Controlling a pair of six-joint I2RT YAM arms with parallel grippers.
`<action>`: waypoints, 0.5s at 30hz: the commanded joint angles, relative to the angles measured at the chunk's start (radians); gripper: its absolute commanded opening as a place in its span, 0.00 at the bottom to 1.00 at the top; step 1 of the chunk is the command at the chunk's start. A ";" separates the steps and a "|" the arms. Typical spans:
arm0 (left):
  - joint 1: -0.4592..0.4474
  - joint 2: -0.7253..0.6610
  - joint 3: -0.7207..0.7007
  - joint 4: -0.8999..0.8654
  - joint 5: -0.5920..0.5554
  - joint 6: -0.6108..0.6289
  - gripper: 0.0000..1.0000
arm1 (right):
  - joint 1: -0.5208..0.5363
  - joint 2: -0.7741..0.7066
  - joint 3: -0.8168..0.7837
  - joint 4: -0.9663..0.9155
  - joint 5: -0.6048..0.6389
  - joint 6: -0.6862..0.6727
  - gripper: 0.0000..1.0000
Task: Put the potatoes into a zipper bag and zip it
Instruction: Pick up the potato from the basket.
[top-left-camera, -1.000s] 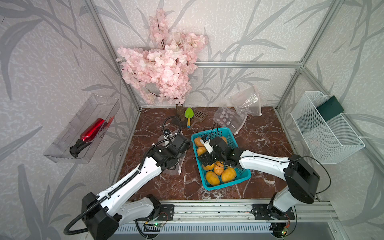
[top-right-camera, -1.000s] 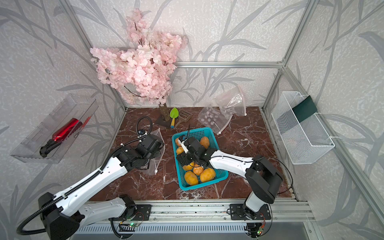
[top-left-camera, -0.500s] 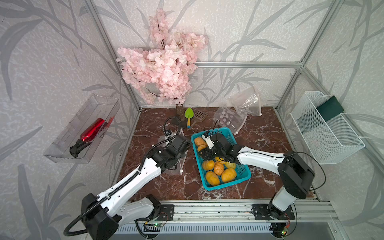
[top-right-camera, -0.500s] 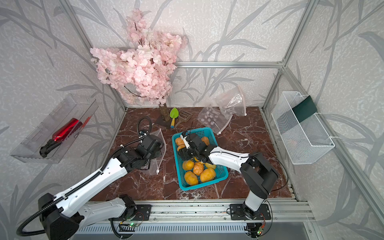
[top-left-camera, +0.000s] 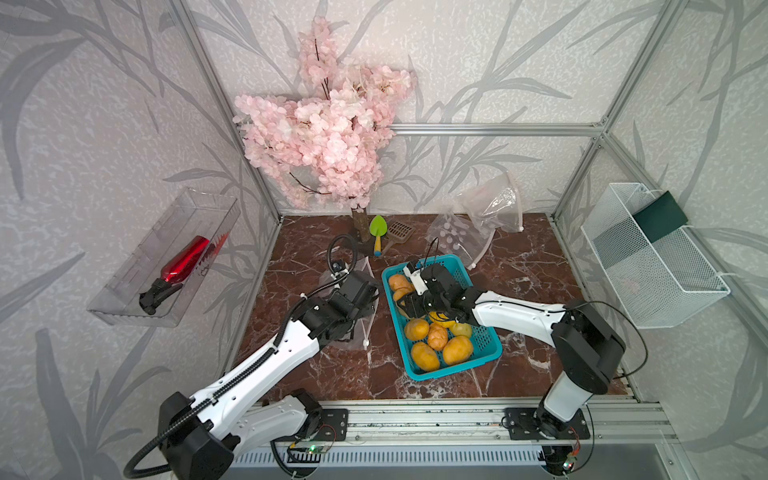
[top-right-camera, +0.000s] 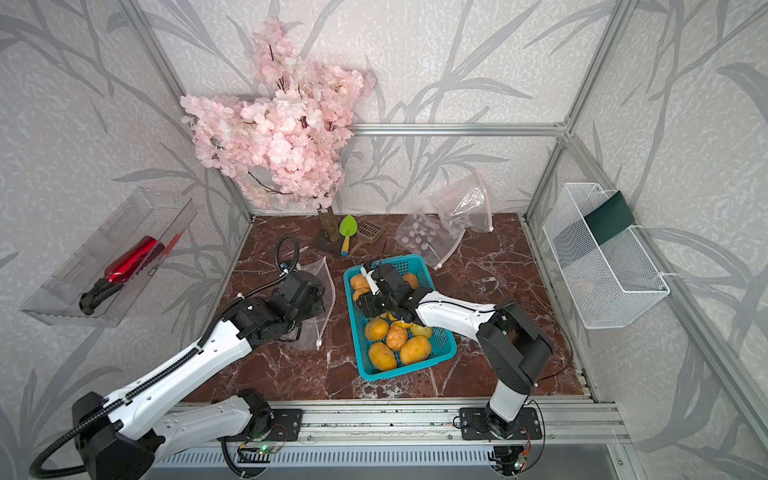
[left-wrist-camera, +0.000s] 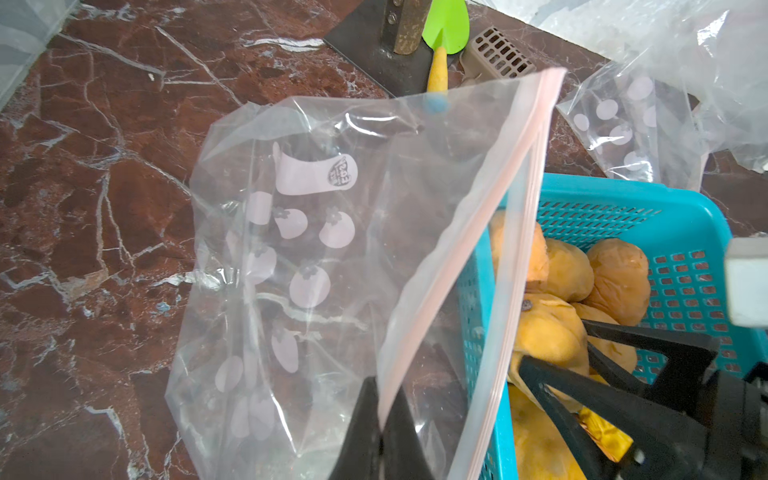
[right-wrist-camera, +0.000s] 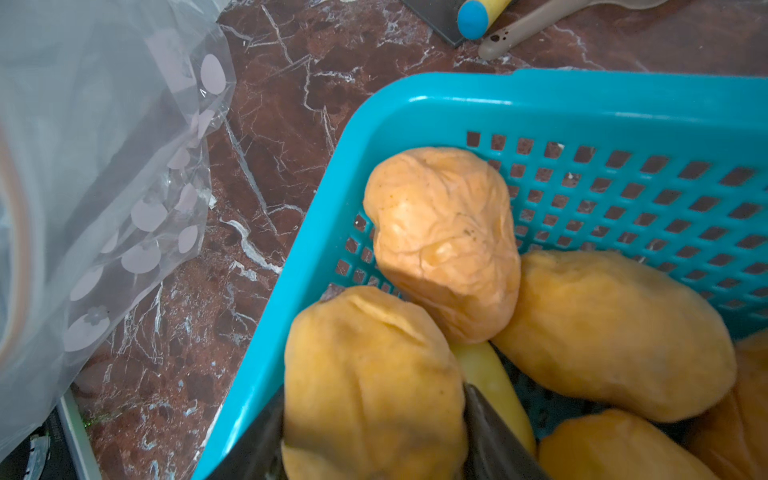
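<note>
Teal plastic forms the basket (top-left-camera: 457, 368) just right of centre in both top views. It stands on the red-brown marble tabletop (top-left-camera: 519, 266) with the potatoes (top-left-camera: 457, 350) heaped inside it. The right gripper (top-left-camera: 409, 306) reaches into the basket's upper half among them. The left gripper (top-right-camera: 311, 300) sits just left of the basket, over the clear zipper bag (top-right-camera: 326, 278). Two more clear bags (top-left-camera: 478, 216) lie above the basket in the frame, near the back wall.

In the left wrist view, the left gripper (left-wrist-camera: 380, 399) at lower centre is pinched closed on the pink zip rim of the zipper bag (left-wrist-camera: 311, 249), holding that edge up. The printed bag spreads across the middle of the frame, and its two zip strips stand apart toward the basket (left-wrist-camera: 681, 208) at the right. Potatoes fill the lower right.

In the right wrist view, the right gripper (right-wrist-camera: 374, 390) is at lower centre. Its two black fingers (right-wrist-camera: 490, 432) lie against both flanks of one potato (right-wrist-camera: 365, 353), clasping it. That potato is by the basket's left side, touching a paler, wrinkled one above it. The zipper bag fills the left of the frame, beside the basket.
</note>
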 joint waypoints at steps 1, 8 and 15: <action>0.005 -0.042 -0.027 0.059 0.045 0.029 0.00 | -0.010 -0.094 -0.036 0.001 -0.009 0.016 0.35; 0.006 -0.058 -0.048 0.103 0.098 0.040 0.00 | -0.010 -0.288 -0.124 0.050 -0.107 0.055 0.27; 0.006 -0.052 -0.067 0.181 0.215 0.069 0.00 | -0.009 -0.356 -0.169 0.191 -0.257 0.182 0.20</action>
